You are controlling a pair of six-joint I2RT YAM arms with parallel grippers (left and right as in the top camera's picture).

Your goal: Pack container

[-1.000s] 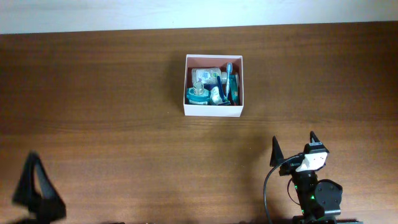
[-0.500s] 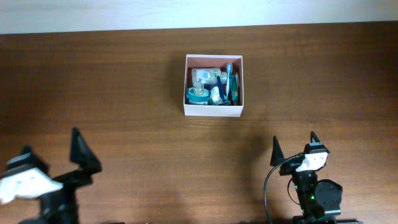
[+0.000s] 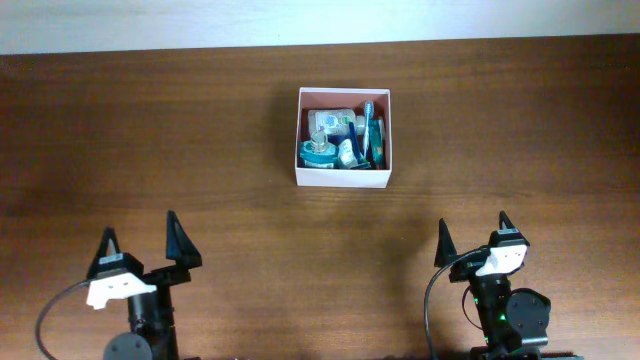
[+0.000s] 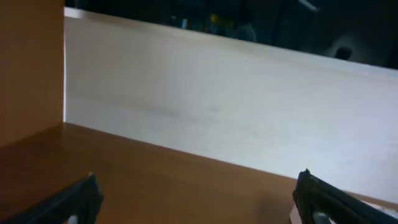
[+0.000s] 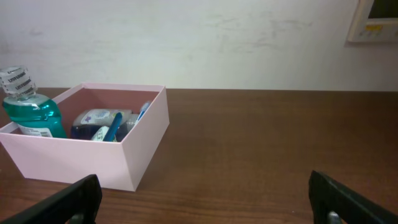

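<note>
The container, a square white-walled box with a pinkish inside, sits at the back middle of the wooden table. It holds a teal mouthwash bottle, a blue toothbrush and other toiletry items. In the right wrist view the container stands at the left with the mouthwash bottle inside. My left gripper is open and empty at the front left. My right gripper is open and empty at the front right. Both are far from the container. The left wrist view shows table, wall and part of the container at the lower right.
The dark wooden table runs to a pale wall at the back. A white wall fixture shows at the top right of the right wrist view.
My left arm has swung in from the far left front edge to the right and now points up the table. The right arm and the container have not moved.
</note>
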